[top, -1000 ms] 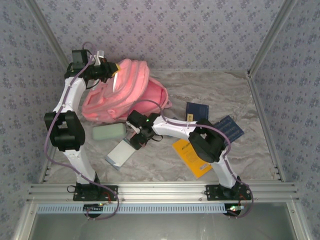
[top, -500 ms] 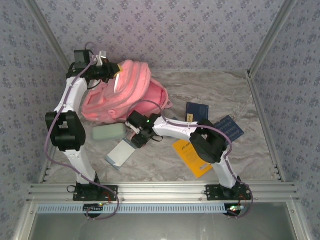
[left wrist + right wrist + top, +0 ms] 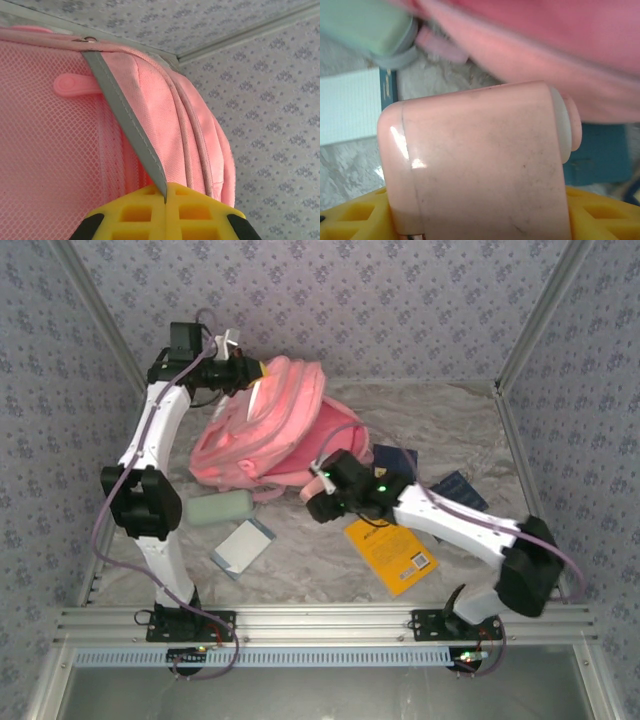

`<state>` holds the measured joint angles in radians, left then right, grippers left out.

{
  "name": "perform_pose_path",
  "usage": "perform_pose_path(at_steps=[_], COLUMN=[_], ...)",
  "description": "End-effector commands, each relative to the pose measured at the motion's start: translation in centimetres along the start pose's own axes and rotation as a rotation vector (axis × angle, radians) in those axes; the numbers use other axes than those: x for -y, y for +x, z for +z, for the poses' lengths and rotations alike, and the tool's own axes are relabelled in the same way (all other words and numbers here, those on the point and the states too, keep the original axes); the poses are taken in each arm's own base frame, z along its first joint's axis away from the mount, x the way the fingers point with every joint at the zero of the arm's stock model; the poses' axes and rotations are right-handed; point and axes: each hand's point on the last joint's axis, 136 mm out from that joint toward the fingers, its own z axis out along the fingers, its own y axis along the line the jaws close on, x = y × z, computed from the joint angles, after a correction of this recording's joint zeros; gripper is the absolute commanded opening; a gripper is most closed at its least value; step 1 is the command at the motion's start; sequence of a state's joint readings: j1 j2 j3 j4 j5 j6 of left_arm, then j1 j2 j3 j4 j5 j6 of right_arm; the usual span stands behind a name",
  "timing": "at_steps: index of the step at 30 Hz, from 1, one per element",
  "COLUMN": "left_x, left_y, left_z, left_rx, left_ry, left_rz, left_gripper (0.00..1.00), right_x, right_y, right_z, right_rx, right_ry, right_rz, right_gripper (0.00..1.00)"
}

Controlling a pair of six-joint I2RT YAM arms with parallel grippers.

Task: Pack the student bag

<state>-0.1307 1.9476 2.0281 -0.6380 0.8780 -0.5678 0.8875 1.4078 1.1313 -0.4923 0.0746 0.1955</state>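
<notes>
Toward the back left of the worktop (image 3: pixel 300 565), seen from above, the student bag (image 3: pixel 262 425) lies slumped, its upper edge raised at the left gripper (image 3: pixel 250 372). The right gripper (image 3: pixel 312 505) sits just beside the bag's near edge. A green case (image 3: pixel 218 507) and a white notebook (image 3: pixel 243 545) lie in front of the bag, and a yellow book (image 3: pixel 392 558) lies to the right.

From the left wrist, the yellow fingers (image 3: pixel 135 212) are clenched on a grey strip (image 3: pixel 125 120) that runs up the bag's side, beside pink mesh (image 3: pixel 50 160).

From the right wrist, a pale pink container (image 3: pixel 480 160) with a whitish cap is grasped between the yellow fingers, close under the bag's pink fabric.
</notes>
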Motion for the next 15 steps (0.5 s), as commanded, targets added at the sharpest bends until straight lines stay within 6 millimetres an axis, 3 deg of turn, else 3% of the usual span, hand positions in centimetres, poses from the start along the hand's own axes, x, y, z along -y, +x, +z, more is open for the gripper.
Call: perform_pose_path(at_steps=[1,7,10,15], left_x=[6.9,9.5,11.0,12.9], left_y=[0.7,2.4,3.6,5.5], left_z=[-0.8,-0.9,-1.0,-1.2], left_rx=[-0.023,-0.072,-0.106,-0.152], left_ry=[0.136,0.191,0.28,0.41], left_rz=[0.184,0.24,0.272,0.319], left_gripper=[0.0,0.0,0.0,0.0], right_x=[2.0,6.5,8.5,8.4], right_y=[-1.3,-2.4,-2.1,-3.4], right_z=[-3.0,-7.1,-6.9,-5.1], right_rx=[0.101,0.233,0.229,0.237], right_ry=[0.039,0.062,0.063,0.005], right_rz=[0.065,0.203,0.277,0.325], right_gripper=[0.49,0.47,0.47,0.49])
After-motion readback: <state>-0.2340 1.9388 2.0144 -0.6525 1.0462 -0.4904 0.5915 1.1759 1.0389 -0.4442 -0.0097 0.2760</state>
